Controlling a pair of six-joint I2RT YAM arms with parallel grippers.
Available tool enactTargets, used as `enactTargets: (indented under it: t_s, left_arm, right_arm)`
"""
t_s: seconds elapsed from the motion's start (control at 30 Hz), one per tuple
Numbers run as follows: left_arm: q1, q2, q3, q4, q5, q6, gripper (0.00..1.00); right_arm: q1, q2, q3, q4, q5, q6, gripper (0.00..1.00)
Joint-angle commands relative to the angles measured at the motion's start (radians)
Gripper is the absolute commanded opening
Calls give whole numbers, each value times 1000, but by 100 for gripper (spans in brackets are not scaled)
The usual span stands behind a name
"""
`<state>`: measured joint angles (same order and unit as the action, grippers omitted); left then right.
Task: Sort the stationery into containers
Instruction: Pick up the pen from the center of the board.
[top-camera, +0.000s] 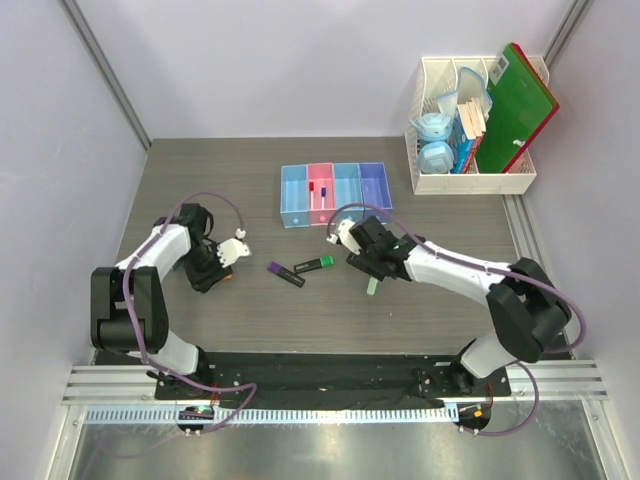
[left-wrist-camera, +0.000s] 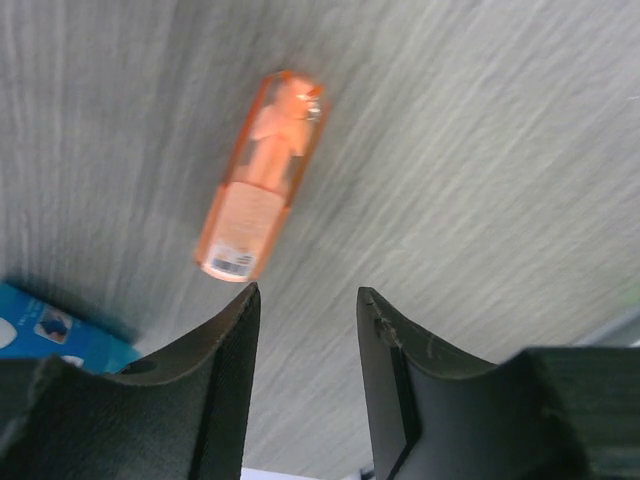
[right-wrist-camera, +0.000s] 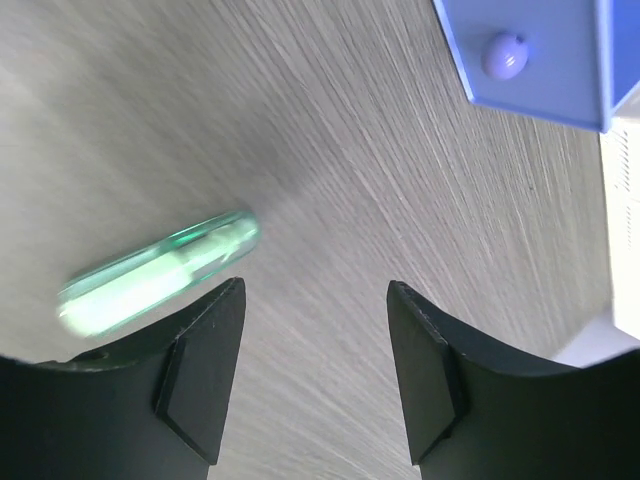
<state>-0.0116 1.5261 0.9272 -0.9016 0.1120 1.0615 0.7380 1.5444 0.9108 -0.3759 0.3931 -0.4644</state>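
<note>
The four joined bins (top-camera: 335, 192) stand at the table's middle back; the pink one (top-camera: 320, 192) holds thin pens. A purple-ended marker (top-camera: 285, 274) and a green-ended marker (top-camera: 314, 265) lie in front of them. My left gripper (top-camera: 212, 272) is open and empty, low over the table, with a short orange piece (left-wrist-camera: 262, 190) lying just beyond its fingertips (left-wrist-camera: 245, 300). My right gripper (top-camera: 365, 262) is open and empty; a mint-green piece (top-camera: 372, 286) lies beside its left finger (right-wrist-camera: 215, 310), also in the right wrist view (right-wrist-camera: 160, 275). The purple bin's corner (right-wrist-camera: 540, 60) shows ahead.
A white slotted rack (top-camera: 470, 180) at the back right holds a green folder (top-camera: 515, 110), books and light-blue lidded containers (top-camera: 436, 145). A blue flat object's corner (left-wrist-camera: 60, 335) lies left of my left gripper. Grey walls close both sides.
</note>
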Motion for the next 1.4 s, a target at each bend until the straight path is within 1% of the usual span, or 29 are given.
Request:
enactTargets:
  t_s: [0.0,0.07,0.17,0.33,0.47,0.5,0.6,0.7,0.77,0.8,0.83,0.9,0.93,0.97,1.07,1.17,1.23,1.27,1.3,1.33,1.37]
  left_arm:
    - [41,43,39,75,14,74,43]
    - [41,58,48,90,32,81,43]
    - [41,52,44,101,46,113,45]
    - [41,74,45,118,57,141,48]
    - [38,109,78,67,66,147,51]
    - [39,111,81,52,69,149,52]
    - [39,112,65,49,78,170,54]
    - [36,134,55,75,71,176,55]
    - [35,150,56,87,64,172,52]
    - [33,175,61,89,63,166,49]
    - [33,186,64,87,57,164,38]
    - [27,218,70,79,46,158,22]
    - [24,227,74,78,40,158,7]
    - [24,233,76,75,29,154,0]
    - [22,246,88,52,43,140,0]
    - [21,223,113,0,66,126,0]
    - [21,188,154,-63,119,111,0]
    - [22,174,198,-94,145,103,0]
    - [21,161,228,-135,211,95,0]
    - [21,135,257,-158,247,60,0]
    - [21,128,327,-172,286,42,0]
  right_arm:
    - [-3,-107,88,-171,-210,76,64]
    - [-3,-118,95,-202,-278,90,64]
    - [-3,-124,96,-245,-321,96,64]
    - [-3,-119,114,-291,-367,107,64]
    - [-3,-102,125,-320,-381,115,64]
    - [-5,-99,123,-324,-414,121,64]
    - [-8,-92,128,-325,-430,141,65]
    - [-21,-83,135,-314,-444,188,65]
    - [-40,-83,134,-284,-441,253,64]
    - [-55,-86,134,-272,-444,276,64]
    - [-90,-87,126,-259,-457,300,64]
    - [-144,-90,117,-227,-483,369,63]
    - [-193,-93,105,-215,-509,389,63]
    - [-215,-95,102,-204,-520,426,63]
    - [-256,-107,89,-193,-549,461,63]
    - [-261,-119,76,-187,-598,494,62]
    - [-261,-118,71,-185,-615,515,62]
    - [-261,-110,68,-182,-631,521,62]
    - [-262,-106,62,-181,-638,530,61]
    - [-261,-101,56,-172,-642,536,61]
    - [-261,-87,53,-169,-642,543,61]
